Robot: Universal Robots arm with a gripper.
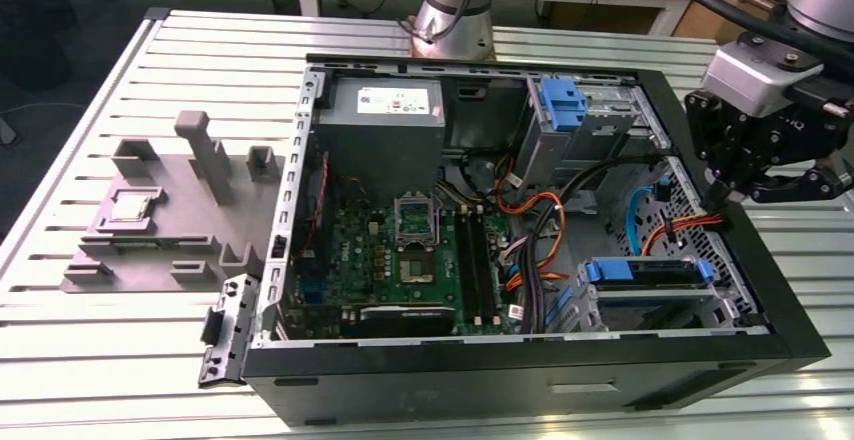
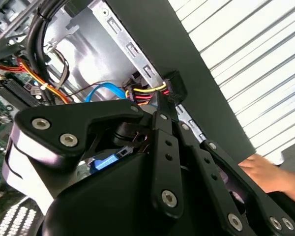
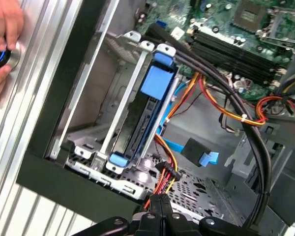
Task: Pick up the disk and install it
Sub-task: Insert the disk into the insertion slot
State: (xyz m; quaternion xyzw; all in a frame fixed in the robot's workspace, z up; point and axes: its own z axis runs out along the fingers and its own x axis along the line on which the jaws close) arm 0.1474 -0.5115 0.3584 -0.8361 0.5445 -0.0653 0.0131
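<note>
While the closed, empty tool (image 3: 161, 209) hovers at the case (image 1: 785, 285) wall near the seated disk (image 3: 155, 83), approach appears underway; grasping would need opened jaws.

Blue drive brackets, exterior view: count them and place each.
2. One blue bracket stands in the bay beside the grey power supply; the other lies on the drive cage nearest the camera. More may be hidden.

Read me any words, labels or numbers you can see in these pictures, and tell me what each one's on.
White sticker on the grey power supply box: print too small to read.
Motherboard: markings too small to read.
Nothing else carries readable text.
</note>
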